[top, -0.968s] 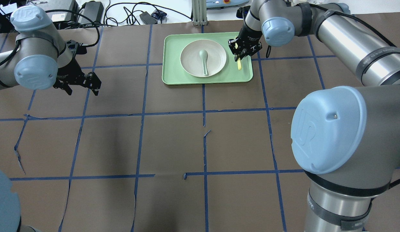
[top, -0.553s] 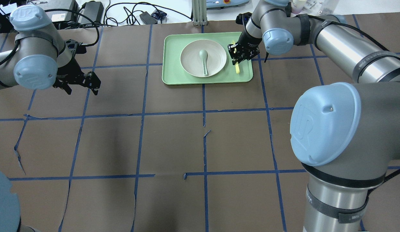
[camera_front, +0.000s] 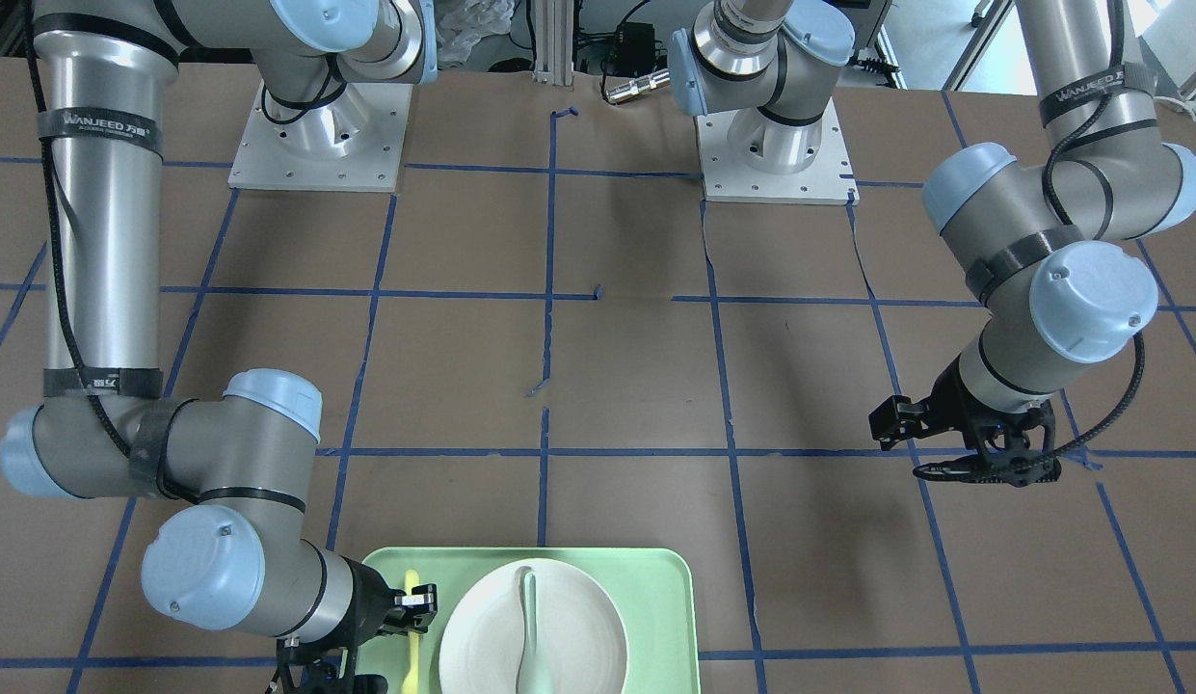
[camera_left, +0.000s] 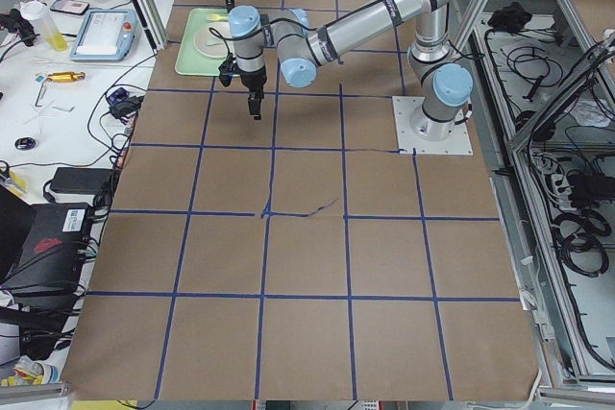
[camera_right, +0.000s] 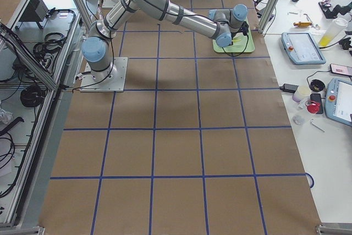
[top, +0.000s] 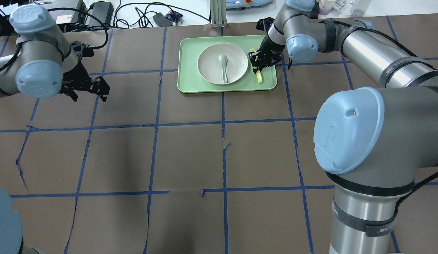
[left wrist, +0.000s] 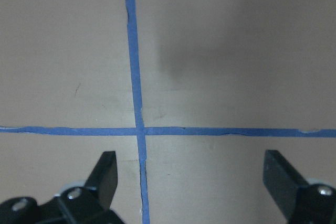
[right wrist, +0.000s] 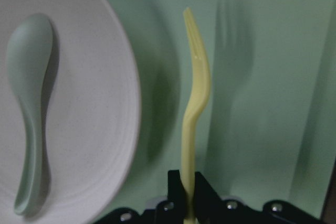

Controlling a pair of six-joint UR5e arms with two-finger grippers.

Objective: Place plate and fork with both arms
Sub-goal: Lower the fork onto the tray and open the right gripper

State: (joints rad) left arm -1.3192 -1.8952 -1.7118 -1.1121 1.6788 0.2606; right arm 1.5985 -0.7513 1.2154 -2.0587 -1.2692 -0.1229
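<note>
My right gripper [right wrist: 187, 184] is clamped on the fork [right wrist: 197, 87] partway along its handle, beside the plate [right wrist: 89, 129]. I fear the fork pivots and clips the rim. The left gripper [left wrist: 191, 177] gapes, well apart from the plate.

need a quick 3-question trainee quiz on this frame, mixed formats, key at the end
1. True or false: the spoon lies on the plate.
2. Multiple choice: what is the right pincer shut on? A) the fork B) the spoon C) the plate
3. Fill the gap: the left pincer hangs over a tape crossing on the table, with its jaws ____.

Key: 1 true; 2 A; 3 open.
</note>
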